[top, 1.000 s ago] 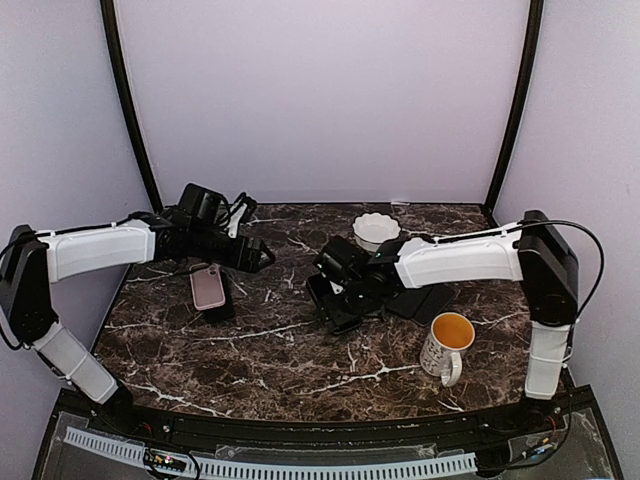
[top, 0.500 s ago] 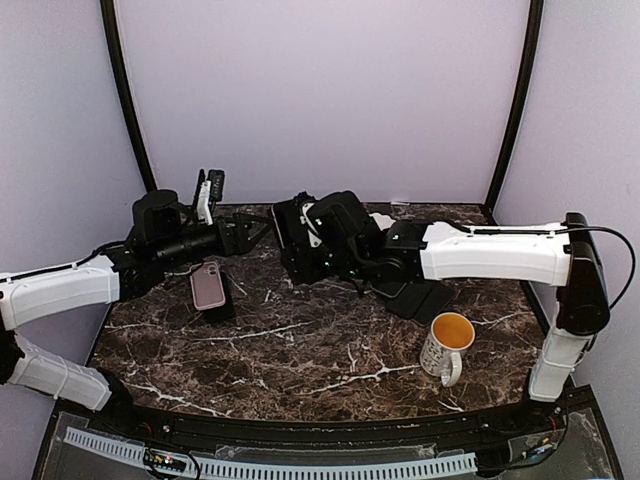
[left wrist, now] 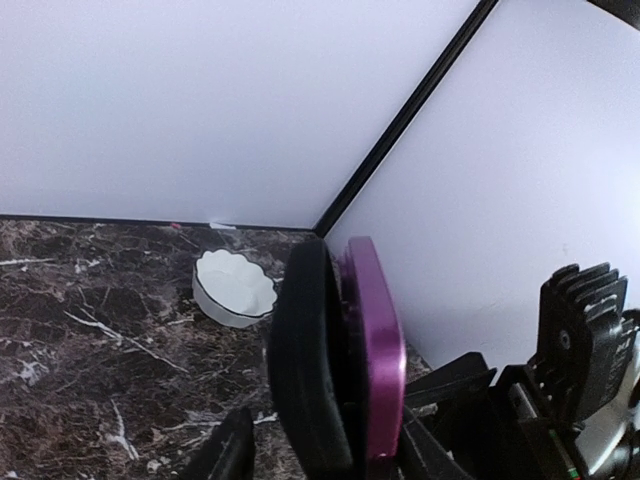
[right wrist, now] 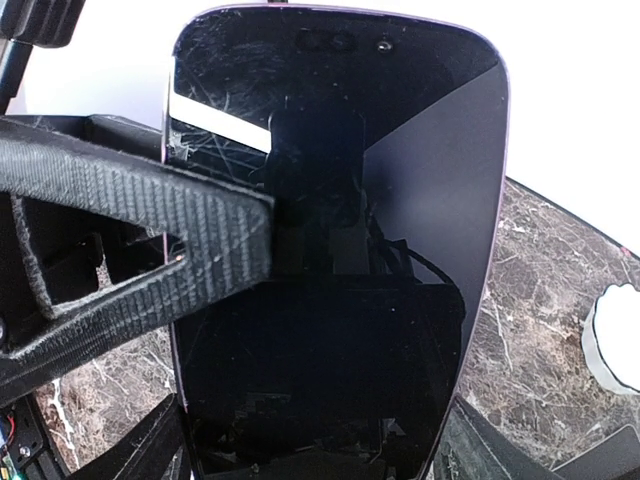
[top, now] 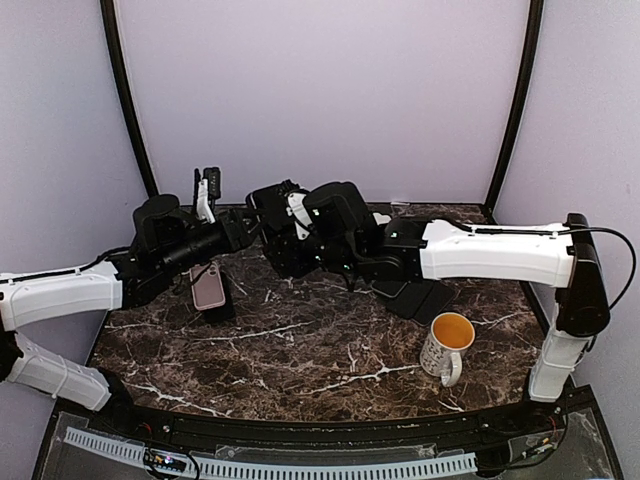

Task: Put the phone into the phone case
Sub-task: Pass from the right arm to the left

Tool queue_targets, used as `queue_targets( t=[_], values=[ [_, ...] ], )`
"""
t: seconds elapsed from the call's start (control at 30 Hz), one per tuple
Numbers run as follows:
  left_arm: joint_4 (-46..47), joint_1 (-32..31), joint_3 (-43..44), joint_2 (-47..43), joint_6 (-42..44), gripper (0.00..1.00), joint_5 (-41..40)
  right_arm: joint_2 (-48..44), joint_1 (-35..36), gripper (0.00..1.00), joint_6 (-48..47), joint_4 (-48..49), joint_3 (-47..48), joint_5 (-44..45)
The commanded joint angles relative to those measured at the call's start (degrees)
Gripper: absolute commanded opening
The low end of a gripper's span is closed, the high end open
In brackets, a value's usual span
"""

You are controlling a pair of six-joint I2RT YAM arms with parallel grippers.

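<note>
as the right gripper (right wrist: 315, 450) pinches the upright phone (right wrist: 340, 250), left gripper (left wrist: 325, 455) flanks it, closure unclear.

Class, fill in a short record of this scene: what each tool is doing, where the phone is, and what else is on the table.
Right tool: shut on the phone, held above the table
Left tool: in the air beside the phone; grip unclear
Also there: pink phone-sized item, mug, white bowl

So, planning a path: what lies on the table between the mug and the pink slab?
Only bare marble tabletop between the mug and the pink slab, seen in the top view.
</note>
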Motion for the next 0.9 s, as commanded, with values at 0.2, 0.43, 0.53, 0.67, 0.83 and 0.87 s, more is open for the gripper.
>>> queue_targets(
  t=[0.2, 0.43, 0.53, 0.67, 0.83, 0.87],
  values=[
    [7.5, -1.7, -2.6, -0.5, 0.8, 0.04, 5.6, -1.1, 0.5, 0.24, -2.9, 6.3, 1.1, 1.6],
    [5.8, -1.7, -4.3, -2.3, 5.8, 0.00, 8.0, -4.6, 0.1, 0.69, -7.4, 6.0, -2.8, -0.9],
    [3.9, -1.7, -4.6, -4.0, 11.6, 0.00, 9.3, -8.2, -1.0, 0.98, -13.5, 2.4, -5.6, -6.7],
    [0.7, -2.3, -5.2, -8.8, 22.5, 0.00, 19.7, -15.7, -7.1, 0.98, -28.4, -15.7, -5.7, -33.6],
    [-1.0, -3.0, -6.1, -13.4, 29.5, 0.00, 27.3, -14.7, -9.2, 0.97, -38.8, -27.9, 4.5, -50.6],
    [-1.8, -3.1, -6.1, -13.8, 30.1, 0.00, 27.9, -13.7, -9.2, 0.94, -39.5, -29.1, 7.1, -51.7]
  ],
)
